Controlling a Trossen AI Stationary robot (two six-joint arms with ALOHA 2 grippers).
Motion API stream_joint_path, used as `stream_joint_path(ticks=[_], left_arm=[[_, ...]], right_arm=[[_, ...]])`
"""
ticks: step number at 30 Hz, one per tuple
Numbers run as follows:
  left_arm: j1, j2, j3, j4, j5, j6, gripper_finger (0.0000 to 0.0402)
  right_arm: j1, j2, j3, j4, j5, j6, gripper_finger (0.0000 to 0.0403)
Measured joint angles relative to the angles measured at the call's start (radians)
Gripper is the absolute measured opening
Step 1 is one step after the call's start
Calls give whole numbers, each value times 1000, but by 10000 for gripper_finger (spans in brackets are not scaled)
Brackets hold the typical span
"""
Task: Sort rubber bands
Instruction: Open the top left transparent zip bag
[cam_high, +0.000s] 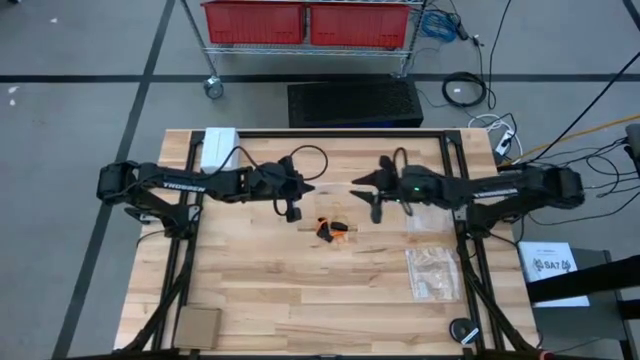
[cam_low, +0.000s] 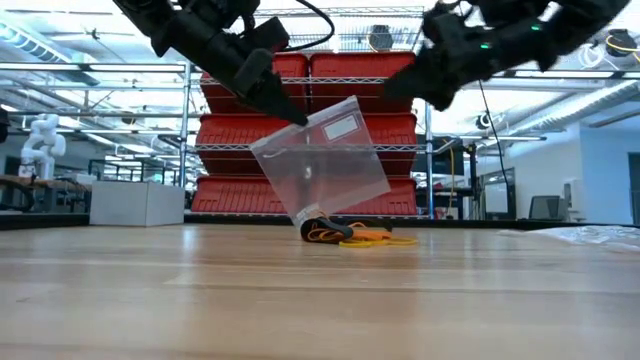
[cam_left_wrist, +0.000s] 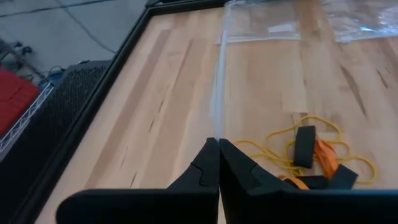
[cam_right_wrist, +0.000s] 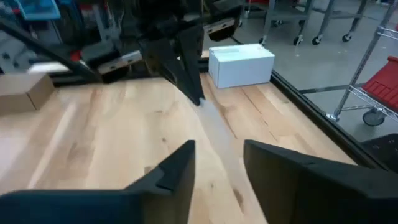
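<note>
Two arms over wood table w/ us. Left gripper clenched on corner of clear zip bag, which hangs tilted above table. Right gripper just beside bag, fingers apart, grasping nothing. Rubber bands, orange, black & tan, lie piled mid-table under bag.

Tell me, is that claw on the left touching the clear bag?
Touching. The low view shows the left gripper fingers pinching the clear bag's top corner, holding it up.
</note>
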Motion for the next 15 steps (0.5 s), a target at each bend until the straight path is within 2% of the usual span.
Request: stream_joint_path(ticks=[5,9,12,15], left_arm=[[-5,0,0,0,25,7,0],[-5,0,0,0,25,8,0],[-5,0,0,2,25,24,0],[-5,0,0,26,27,26,0]], right_arm=[[0,120,128,-99,-1,-63,174],[1,188,197,-126,-10,-82,186],[1,226,243,-171,-29,-94,177],[1,262,277,-220,-30,-98,144]])
